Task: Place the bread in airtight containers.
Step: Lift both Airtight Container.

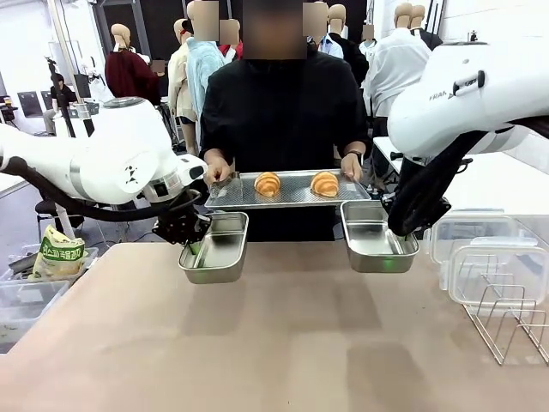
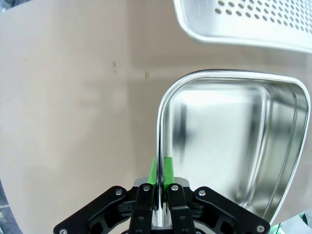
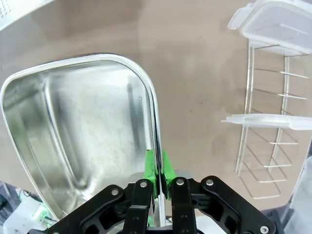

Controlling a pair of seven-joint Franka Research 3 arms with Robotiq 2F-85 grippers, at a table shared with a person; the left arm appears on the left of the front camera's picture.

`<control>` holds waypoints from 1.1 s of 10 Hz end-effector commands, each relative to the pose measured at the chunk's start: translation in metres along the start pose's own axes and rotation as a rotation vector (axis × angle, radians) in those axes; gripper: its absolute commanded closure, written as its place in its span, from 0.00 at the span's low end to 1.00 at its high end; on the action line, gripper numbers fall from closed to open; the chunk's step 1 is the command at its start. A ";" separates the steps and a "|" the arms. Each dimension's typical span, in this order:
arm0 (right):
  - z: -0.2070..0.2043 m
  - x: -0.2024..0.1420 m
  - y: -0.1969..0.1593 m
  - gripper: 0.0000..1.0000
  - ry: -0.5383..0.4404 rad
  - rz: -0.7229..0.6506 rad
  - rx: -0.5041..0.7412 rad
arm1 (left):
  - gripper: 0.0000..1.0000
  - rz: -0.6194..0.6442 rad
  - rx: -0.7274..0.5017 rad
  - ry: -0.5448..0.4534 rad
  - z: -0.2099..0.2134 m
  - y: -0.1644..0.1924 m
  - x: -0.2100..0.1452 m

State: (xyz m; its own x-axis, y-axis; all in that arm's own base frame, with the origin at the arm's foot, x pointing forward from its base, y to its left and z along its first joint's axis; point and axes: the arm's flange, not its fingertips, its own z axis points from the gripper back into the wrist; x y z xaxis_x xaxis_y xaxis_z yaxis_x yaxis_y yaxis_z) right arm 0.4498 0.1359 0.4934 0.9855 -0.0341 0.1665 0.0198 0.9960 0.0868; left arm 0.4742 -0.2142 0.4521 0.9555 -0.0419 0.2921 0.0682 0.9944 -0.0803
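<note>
Left tool point(image 1: 196, 247) pinched tight on the thin rim of the left pan point(image 1: 216, 249), just under the left corner of the tray point(image 1: 232, 196). Two croissants point(image 1: 268, 183) sit on the tray, person holding it. Right tool point(image 1: 393, 256) clamps the right pan point(image 1: 371, 236) under the tray's right corner. Pans lifted, I think. A sliding croissant could miss, or twist a pan in that edge grip.

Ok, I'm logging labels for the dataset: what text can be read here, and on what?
"FRA", the rest cut off: on the right arm.
Print on the yellow-green bag: too blurred to read.
Nothing else is legible.
</note>
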 end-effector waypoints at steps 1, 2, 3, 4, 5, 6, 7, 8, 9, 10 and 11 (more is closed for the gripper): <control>-0.002 0.004 0.004 1.00 0.016 -0.032 0.028 | 1.00 0.010 0.068 -0.008 0.012 -0.015 0.006; -0.003 0.004 0.003 1.00 0.016 -0.034 0.040 | 1.00 0.009 0.073 -0.012 0.015 -0.016 0.005; -0.004 0.004 0.002 1.00 0.018 -0.035 0.045 | 1.00 0.013 0.071 -0.014 0.016 -0.014 0.003; -0.006 0.004 0.002 1.00 0.027 -0.040 0.049 | 1.00 0.011 0.068 -0.005 0.015 -0.012 0.001; -0.004 0.002 0.001 1.00 0.012 -0.013 0.012 | 1.00 -0.011 0.039 -0.002 0.011 -0.010 0.003; -0.004 0.002 0.001 1.00 0.012 -0.013 0.012 | 1.00 -0.011 0.039 -0.002 0.011 -0.010 0.003; -0.004 0.002 0.001 1.00 0.012 -0.013 0.012 | 1.00 -0.011 0.039 -0.002 0.011 -0.010 0.003; -0.004 0.002 0.001 1.00 0.012 -0.013 0.012 | 1.00 -0.011 0.039 -0.002 0.011 -0.010 0.003; -0.004 0.002 0.001 1.00 0.012 -0.013 0.012 | 1.00 -0.011 0.039 -0.002 0.011 -0.010 0.003; -0.004 0.002 0.001 1.00 0.012 -0.013 0.012 | 1.00 -0.011 0.039 -0.002 0.011 -0.010 0.003; -0.004 0.002 0.001 1.00 0.012 -0.013 0.012 | 1.00 -0.011 0.039 -0.002 0.011 -0.010 0.003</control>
State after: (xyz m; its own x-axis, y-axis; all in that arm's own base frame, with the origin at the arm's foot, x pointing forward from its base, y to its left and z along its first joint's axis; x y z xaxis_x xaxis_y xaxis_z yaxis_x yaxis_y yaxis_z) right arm 0.4527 0.1373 0.4877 0.9880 -0.0472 0.1470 0.0319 0.9940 0.1048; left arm 0.4725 -0.2231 0.4612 0.9567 -0.0542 0.2860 0.0677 0.9970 -0.0375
